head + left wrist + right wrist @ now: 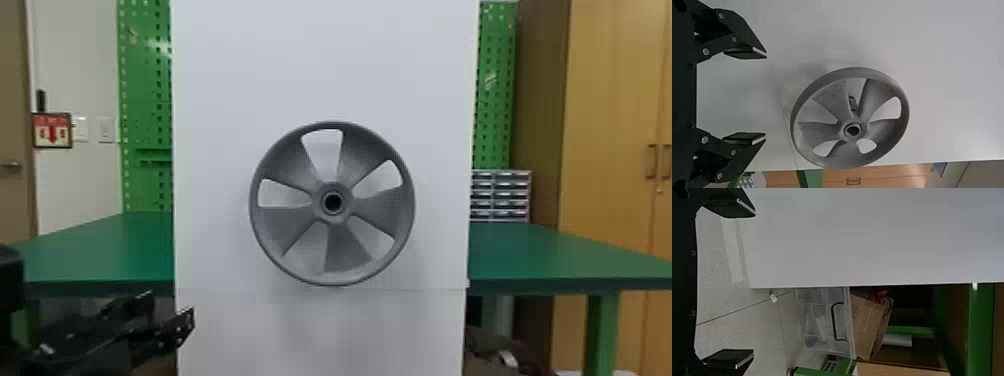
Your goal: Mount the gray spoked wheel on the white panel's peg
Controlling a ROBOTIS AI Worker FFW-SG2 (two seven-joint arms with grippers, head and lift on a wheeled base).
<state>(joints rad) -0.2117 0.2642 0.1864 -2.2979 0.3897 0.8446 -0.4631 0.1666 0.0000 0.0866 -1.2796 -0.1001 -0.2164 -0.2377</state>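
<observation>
1. Left gripper (172,306): jaws wide, below and left of wheel, well apart.
2. Right gripper (754,283): jaws wide, near the panel's edge.
3. Wheel (345,250): upright at front of white panel (320,75), dark stub (852,103) visible behind spokes.
4. Green table (100,250): behind panel, both sides.

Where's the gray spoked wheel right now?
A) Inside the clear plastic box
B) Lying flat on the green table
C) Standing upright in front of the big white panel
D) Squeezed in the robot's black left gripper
C: the gray spoked wheel is upright before the white panel, while the black left gripper is open with nothing between its fingers.
</observation>
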